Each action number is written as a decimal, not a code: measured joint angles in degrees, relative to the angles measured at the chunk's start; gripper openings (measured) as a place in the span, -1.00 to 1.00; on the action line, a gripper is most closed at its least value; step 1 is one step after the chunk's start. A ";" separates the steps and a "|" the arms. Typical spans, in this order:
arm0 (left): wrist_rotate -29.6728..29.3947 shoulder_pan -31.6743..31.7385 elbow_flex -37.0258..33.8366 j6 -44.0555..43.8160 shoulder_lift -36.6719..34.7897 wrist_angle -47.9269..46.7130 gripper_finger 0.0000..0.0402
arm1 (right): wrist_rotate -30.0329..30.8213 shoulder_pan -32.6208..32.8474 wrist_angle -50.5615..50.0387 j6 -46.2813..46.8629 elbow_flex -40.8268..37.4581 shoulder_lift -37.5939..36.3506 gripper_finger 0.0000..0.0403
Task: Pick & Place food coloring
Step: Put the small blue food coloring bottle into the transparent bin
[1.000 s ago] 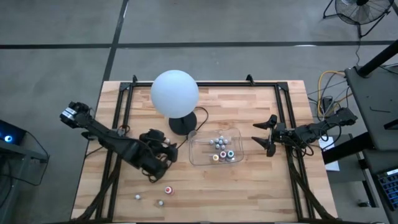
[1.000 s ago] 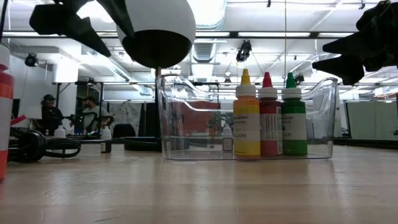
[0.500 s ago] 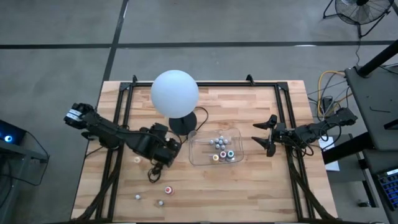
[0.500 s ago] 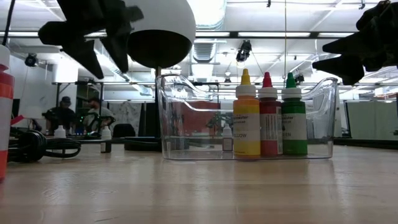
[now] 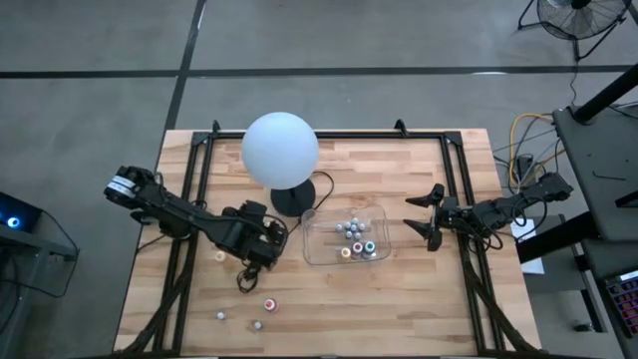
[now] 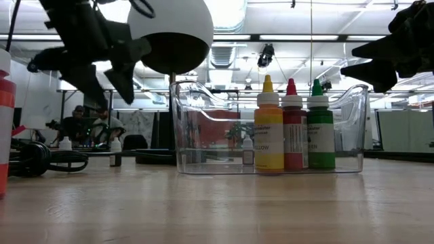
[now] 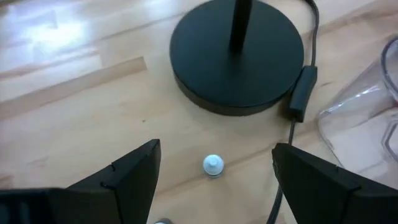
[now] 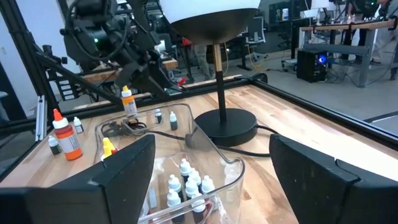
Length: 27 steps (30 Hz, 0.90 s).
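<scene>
Fingers of the left gripper stand wide apart and hold nothing; between them, on the desk, sits one small white-capped bottle, not touched. Just beyond it lies the lamp's black base with its cord running past. Seen from above, this gripper hangs just left of the tray, in front of the lamp.

Fingers of the right gripper are also spread and empty, just right of the tray and raised above the desk.

Most bottles stand inside the tray, among them yellow, red and green ones side by side. Left of the tray, four more lie loose on the desk: one by the left arm, and three nearer the front edge, a red-capped one and two pale ones.
</scene>
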 joint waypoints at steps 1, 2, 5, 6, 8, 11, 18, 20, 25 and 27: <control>0.24 0.14 -0.74 0.00 0.00 1.34 0.39 | 0.00 0.00 0.00 0.00 0.00 0.00 0.50; 0.75 0.34 -1.45 0.01 -0.01 2.43 0.39 | 0.00 0.00 0.00 0.00 0.00 0.00 0.50; 3.28 1.12 -3.59 0.10 -0.04 5.08 0.39 | 0.00 0.00 0.00 0.00 0.00 0.00 0.49; 4.24 1.45 -4.20 0.27 -0.04 6.08 0.39 | 0.00 0.00 0.00 0.00 0.00 0.00 0.48; 6.01 2.13 -5.17 1.20 -0.04 7.30 0.39 | 0.00 0.00 0.00 0.00 0.00 0.00 0.49; 7.02 3.37 -5.68 3.67 0.02 7.83 0.39 | 0.00 -0.02 0.00 0.00 0.00 0.00 0.51; 9.89 7.15 -6.34 8.93 0.02 10.45 0.39 | 0.00 -0.04 0.00 0.00 0.00 0.00 0.54; 11.41 7.74 -7.12 9.51 0.02 12.26 0.39 | 0.00 -0.07 0.00 0.00 0.00 0.00 0.54; 15.91 8.38 -9.68 11.00 0.02 17.56 0.39 | 0.00 -0.07 0.00 0.00 0.00 0.02 0.52; 15.78 8.37 -10.22 10.95 0.02 18.57 0.39 | 0.00 -0.07 0.00 0.00 0.00 0.00 0.50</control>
